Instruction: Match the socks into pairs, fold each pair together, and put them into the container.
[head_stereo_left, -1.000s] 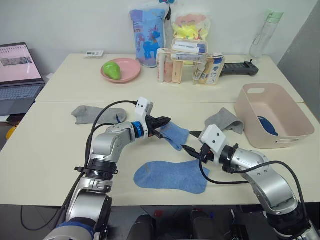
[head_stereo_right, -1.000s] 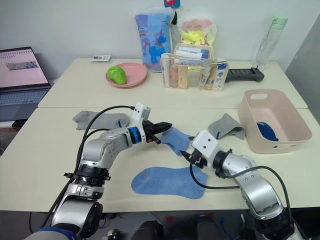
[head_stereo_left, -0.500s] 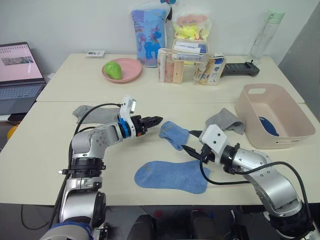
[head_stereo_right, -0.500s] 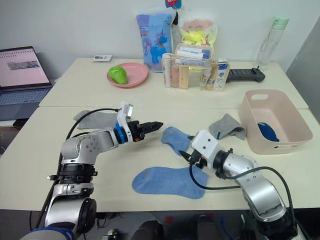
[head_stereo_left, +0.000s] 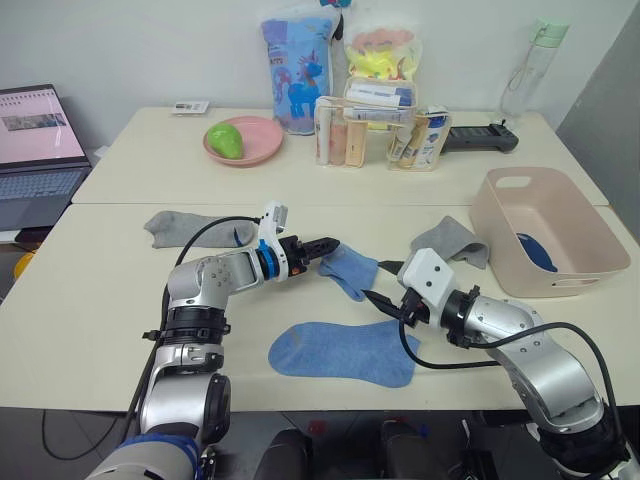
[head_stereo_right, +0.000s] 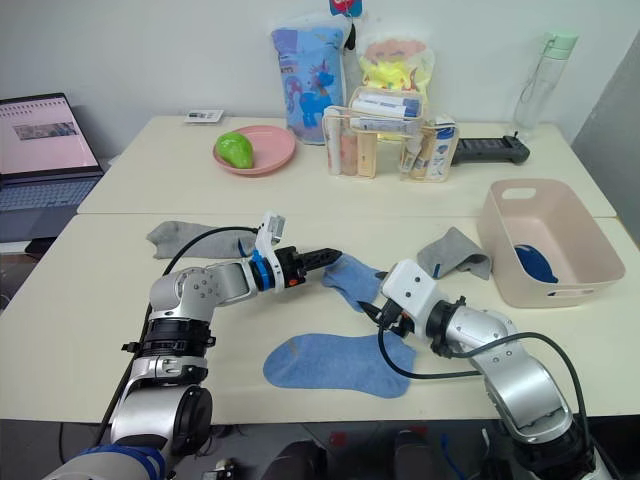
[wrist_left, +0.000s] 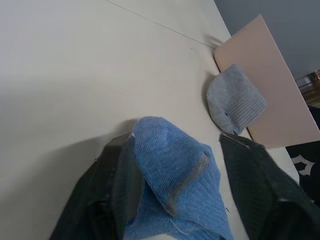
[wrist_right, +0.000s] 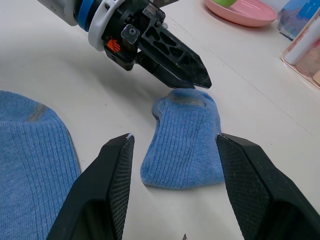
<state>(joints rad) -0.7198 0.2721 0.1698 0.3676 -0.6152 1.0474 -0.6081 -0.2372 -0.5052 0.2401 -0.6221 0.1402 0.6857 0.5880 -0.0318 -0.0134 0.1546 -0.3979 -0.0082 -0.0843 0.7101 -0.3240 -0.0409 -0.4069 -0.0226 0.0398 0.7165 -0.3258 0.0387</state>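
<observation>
Left eye view is showing two cream tables (head_stereo_left: 120, 300) pushed together against a white wall, with a seam running between them. A laptop (head_stereo_left: 38, 150) is sitting open at the far left with a pink screen whose text is too small to read. On the far table a round pink plate (head_stereo_left: 250, 140) is holding a green fruit (head_stereo_left: 224, 139), beside a clear organiser (head_stereo_left: 380, 130) of tubes and bottles whose labels cannot be read. Behind it two printed bags are standing, a blue one (head_stereo_left: 297, 70) with a cartoon animal and a yellow one (head_stereo_left: 381, 52). A clear bottle (head_stereo_left: 527, 68) with a green cap and a black device (head_stereo_left: 481, 137) are sitting further right.

The left gripper (head_stereo_left: 325, 246) is reaching to the edge of a folded light blue sock (head_stereo_left: 349, 269); in the left wrist view its fingers (wrist_left: 115, 185) are standing spread on either side of the sock, not pinching it. The right gripper (head_stereo_left: 382, 304) is hovering low between that sock and a second light blue sock (head_stereo_left: 343, 352) lying flat nearer the front edge, and its fingers (wrist_right: 115, 175) are spread apart around nothing.

One grey sock (head_stereo_left: 190, 228) is lying on the left, another grey sock (head_stereo_left: 449, 241) is lying crumpled just beside the container (head_stereo_left: 585, 275). The pink container is sitting at the right, with a dark navy sock (head_stereo_left: 534, 251) inside.
</observation>
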